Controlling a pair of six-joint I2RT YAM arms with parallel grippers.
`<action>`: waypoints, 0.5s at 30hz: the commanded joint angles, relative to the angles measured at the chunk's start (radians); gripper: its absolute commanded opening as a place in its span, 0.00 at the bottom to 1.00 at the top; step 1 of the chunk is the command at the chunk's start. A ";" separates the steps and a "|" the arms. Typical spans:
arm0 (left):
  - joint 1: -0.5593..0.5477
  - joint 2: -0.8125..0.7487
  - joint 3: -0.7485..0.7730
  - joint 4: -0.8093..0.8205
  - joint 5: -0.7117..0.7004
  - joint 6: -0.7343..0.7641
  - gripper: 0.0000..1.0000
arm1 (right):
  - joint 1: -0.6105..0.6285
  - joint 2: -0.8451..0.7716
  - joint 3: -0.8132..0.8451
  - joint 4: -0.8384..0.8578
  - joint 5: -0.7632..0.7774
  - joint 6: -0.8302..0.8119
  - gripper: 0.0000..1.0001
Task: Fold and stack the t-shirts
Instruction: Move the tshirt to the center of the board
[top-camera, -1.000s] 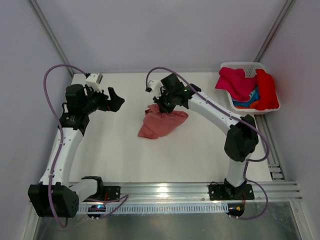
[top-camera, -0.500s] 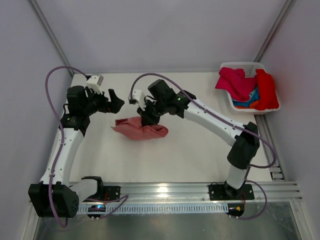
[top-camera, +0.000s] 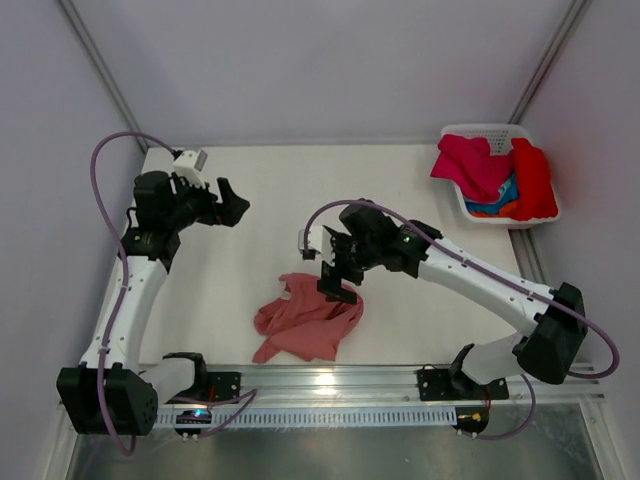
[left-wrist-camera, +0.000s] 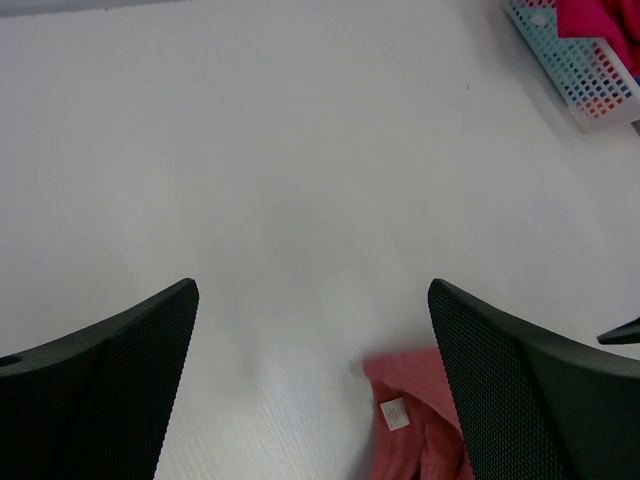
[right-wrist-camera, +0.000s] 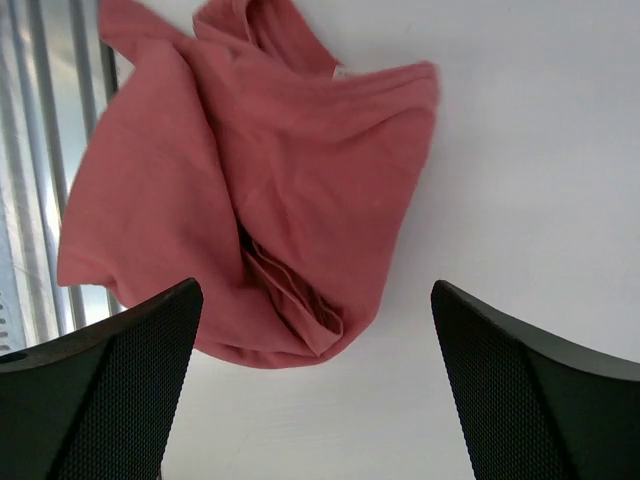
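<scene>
Right gripper (right-wrist-camera: 312, 300): fingers spread wide, nothing between them. It hovers well above the salmon-pink crumpled cotton t-shirt (right-wrist-camera: 250, 200), not touching it. The shirt is bunched directly under the fingers, one edge reaching the ribbed metal rail (right-wrist-camera: 40, 150) beyond the left finger. Probably parked close to the arm bases so both arms can reach it. It needs spreading flat before any fold.

Left gripper (left-wrist-camera: 312, 290): fingers also wide, empty, hanging over the bare white table (left-wrist-camera: 300, 150). The shirt's corner with a white label (left-wrist-camera: 394, 412) shows just below its right finger. Likely waiting to grab a corner.

Far right of the right fingers, the white plastic lattice basket (top-camera: 480, 130) holds the magenta t-shirt (top-camera: 470, 165), bright red t-shirt (top-camera: 535, 180), blue t-shirt (top-camera: 505, 190) and orange t-shirt (top-camera: 490, 208), heaped. No stack started.
</scene>
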 joint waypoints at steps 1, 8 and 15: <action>0.004 -0.008 -0.005 0.037 0.027 -0.001 0.99 | -0.003 0.010 -0.055 0.058 0.109 -0.023 0.99; 0.002 -0.002 0.025 -0.015 0.134 0.085 0.99 | -0.001 0.039 -0.053 0.035 0.079 -0.004 0.98; 0.002 0.154 0.242 -0.467 0.396 0.434 0.92 | -0.003 -0.005 -0.151 0.083 0.190 0.016 0.97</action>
